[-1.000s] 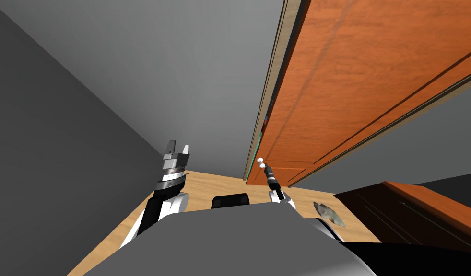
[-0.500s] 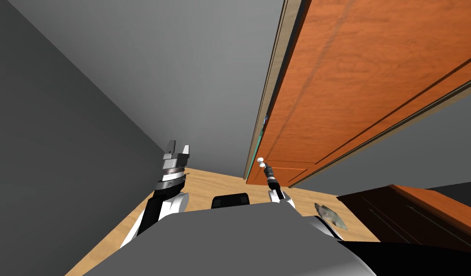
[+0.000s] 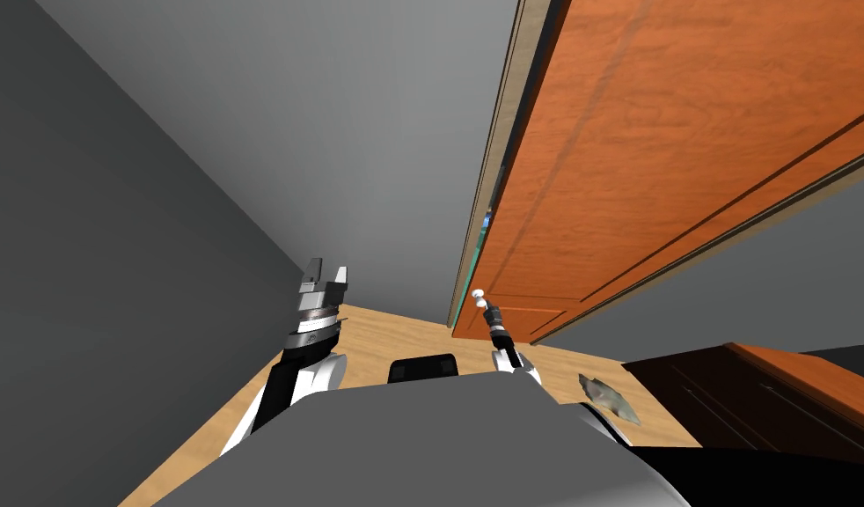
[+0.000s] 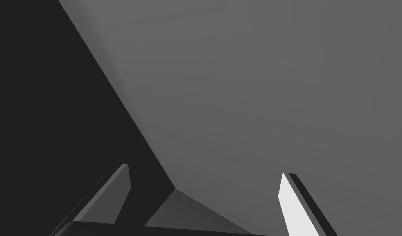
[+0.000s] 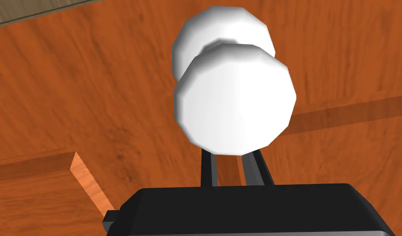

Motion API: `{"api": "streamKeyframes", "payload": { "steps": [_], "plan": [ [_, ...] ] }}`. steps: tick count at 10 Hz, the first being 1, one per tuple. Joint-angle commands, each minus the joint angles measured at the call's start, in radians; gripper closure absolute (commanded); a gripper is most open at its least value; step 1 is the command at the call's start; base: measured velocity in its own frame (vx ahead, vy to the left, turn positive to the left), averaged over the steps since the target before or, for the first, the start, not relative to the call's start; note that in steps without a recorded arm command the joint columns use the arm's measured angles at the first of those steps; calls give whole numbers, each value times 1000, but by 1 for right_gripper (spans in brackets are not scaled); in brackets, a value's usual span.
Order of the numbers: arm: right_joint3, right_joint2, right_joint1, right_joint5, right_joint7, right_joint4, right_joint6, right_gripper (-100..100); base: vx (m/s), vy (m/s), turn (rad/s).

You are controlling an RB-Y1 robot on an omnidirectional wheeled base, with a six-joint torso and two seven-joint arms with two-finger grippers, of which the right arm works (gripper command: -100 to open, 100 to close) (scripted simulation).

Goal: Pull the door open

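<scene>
An orange wooden door (image 3: pixel 685 150) stands slightly ajar. A thin gap with a teal sliver shows between its edge and the pale frame (image 3: pixel 496 176). Its white round knob (image 3: pixel 479 297) (image 5: pixel 235 106) sits at the door's near edge. My right gripper (image 3: pixel 483 304) (image 5: pixel 231 157) reaches up to the knob, its two fingers (image 5: pixel 208 168) close together under the knob's neck, shut on it. My left gripper (image 3: pixel 325 277) (image 4: pixel 204 184) is raised beside a grey wall, open with nothing between its fingers.
A dark brown cabinet (image 3: pixel 773 396) with an orange top stands low at the right. A small grey crumpled object (image 3: pixel 608 396) lies on the wooden floor (image 3: pixel 395 339) near it. Grey walls (image 3: pixel 113 264) close in the left side.
The gap between the door's edge and the frame has widened a little. The cabinet has slid slightly right in the head view, so I have shifted. Both grippers hold as before.
</scene>
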Motion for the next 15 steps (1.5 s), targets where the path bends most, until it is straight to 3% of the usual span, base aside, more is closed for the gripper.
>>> {"api": "streamKeyframes", "payload": {
  "steps": [1,6,7,15],
  "plan": [
    [21,10,-42,0,-37,50,-36,100,-38,-14,24],
    [45,7,-47,-49,-160,54,-30,100,-37,-17,49],
    [35,1,-9,-63,-167,13,8,-100,-69,-45,19],
    [63,22,-18,-126,-339,-3,24,-100,-64,3,25]
  ]
}}
